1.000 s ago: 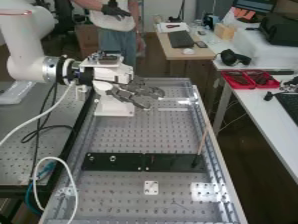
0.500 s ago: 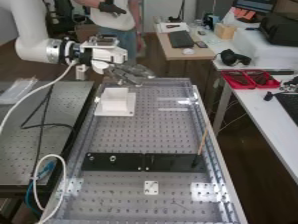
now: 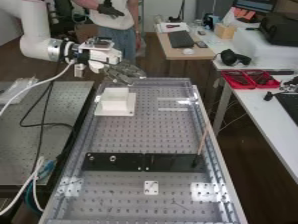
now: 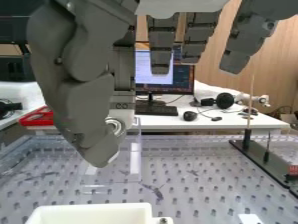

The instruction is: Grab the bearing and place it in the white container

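Hand (image 3: pixel 125 72) hangs raised near the white container (image 3: pixel 115 104), towards the bench's far end, in the high view. In the wrist view, the thumb and a finger pinch the bearing (image 4: pixel 117 125), well apart from the container; other fingers extend nearly straight.

- No text, label, brand, number or sign could be read in either view.
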You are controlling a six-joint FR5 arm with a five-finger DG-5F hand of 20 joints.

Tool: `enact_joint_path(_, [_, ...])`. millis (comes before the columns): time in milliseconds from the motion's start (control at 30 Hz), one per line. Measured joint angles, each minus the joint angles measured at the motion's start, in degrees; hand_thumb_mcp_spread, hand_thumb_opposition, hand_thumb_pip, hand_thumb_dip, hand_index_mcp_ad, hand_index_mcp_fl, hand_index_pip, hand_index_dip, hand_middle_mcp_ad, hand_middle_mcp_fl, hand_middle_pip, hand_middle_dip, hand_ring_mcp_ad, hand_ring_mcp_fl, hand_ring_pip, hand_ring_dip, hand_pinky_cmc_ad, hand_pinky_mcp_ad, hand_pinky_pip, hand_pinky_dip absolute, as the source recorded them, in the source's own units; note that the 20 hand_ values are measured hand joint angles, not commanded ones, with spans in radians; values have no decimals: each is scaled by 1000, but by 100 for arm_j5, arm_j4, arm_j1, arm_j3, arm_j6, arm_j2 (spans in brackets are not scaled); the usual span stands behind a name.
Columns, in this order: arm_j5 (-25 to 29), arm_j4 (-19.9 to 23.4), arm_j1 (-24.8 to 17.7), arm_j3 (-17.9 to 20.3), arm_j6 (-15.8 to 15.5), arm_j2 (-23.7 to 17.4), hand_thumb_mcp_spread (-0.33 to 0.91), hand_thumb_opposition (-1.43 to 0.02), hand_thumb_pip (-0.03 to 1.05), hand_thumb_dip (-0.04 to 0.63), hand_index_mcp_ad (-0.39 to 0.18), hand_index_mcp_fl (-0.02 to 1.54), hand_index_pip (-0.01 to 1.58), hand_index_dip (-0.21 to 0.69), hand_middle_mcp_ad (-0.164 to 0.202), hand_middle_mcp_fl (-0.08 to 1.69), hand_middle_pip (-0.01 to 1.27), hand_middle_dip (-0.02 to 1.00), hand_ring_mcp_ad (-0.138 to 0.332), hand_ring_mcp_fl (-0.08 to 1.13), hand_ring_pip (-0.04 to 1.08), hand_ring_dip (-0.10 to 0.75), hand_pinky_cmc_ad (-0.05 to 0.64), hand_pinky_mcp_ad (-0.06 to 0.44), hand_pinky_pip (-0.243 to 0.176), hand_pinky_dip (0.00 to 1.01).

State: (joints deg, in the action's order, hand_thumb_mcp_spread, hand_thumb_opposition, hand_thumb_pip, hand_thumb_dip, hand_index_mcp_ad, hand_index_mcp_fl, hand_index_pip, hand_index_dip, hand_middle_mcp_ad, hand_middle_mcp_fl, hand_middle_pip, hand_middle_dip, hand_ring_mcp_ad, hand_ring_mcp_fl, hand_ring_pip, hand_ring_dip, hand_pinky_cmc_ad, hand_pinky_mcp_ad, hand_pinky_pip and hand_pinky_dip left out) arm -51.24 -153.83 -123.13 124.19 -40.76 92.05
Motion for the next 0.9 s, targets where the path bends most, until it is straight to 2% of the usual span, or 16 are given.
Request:
enact_joint_path(433, [505,16,-447,104,451,210,497,-955,501,298,-140,295,1468,138,59,108,150,188,103,12,108,80,356,278,-42,182])
enact_joint_path(900, [535,213,-456,286,956,626,497,-955,501,298,-138,297,1468,138,63,108,150,188,106,12,108,80,354,278,-45,182])
